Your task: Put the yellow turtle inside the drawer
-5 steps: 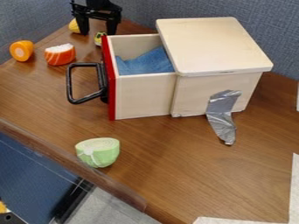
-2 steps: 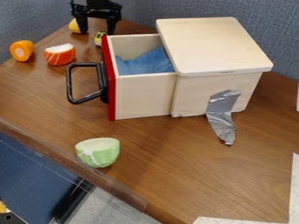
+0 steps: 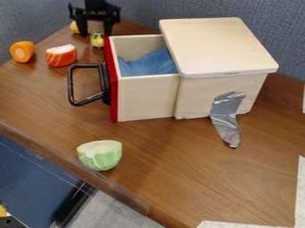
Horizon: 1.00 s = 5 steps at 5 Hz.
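Note:
At the top of the view, the black gripper [image 3: 95, 34] hangs with its fingers apart, open, above the back of the table. The small yellow turtle [image 3: 97, 40] is on the wood just below and between the fingertips, behind the drawer's red front. The light wooden drawer [image 3: 146, 98] is pulled out to the left of its box, with a black handle on its red front. A blue cloth [image 3: 149, 63] lies inside the drawer.
An orange round piece [image 3: 22, 51] and an orange-and-white piece [image 3: 61, 55] are at the upper left. A yellow object [image 3: 74, 27] sits behind the gripper. The box [image 3: 217, 46] stands right, with silver tape. A green half vegetable [image 3: 99, 155] lies near the table's front edge.
The gripper has shifted slightly left and toward the camera. The turtle now appears a little farther left and shows more of its yellow.

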Each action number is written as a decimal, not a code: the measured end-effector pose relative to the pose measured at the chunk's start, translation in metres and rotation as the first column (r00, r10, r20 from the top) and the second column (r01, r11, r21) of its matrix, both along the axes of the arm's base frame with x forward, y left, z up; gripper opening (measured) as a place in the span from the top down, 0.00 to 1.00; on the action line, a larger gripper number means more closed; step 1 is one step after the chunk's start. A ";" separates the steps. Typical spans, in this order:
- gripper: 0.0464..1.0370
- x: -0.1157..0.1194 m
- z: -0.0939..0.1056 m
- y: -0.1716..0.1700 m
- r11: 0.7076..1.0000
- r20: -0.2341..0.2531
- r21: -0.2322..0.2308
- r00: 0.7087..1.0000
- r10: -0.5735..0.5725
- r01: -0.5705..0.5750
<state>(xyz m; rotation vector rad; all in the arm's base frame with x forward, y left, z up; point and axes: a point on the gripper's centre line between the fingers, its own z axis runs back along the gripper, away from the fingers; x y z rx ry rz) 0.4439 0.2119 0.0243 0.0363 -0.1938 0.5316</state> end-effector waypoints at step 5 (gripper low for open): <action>0.50 -0.013 0.040 0.002 1.000 0.095 -0.018 0.995 -0.024 0.026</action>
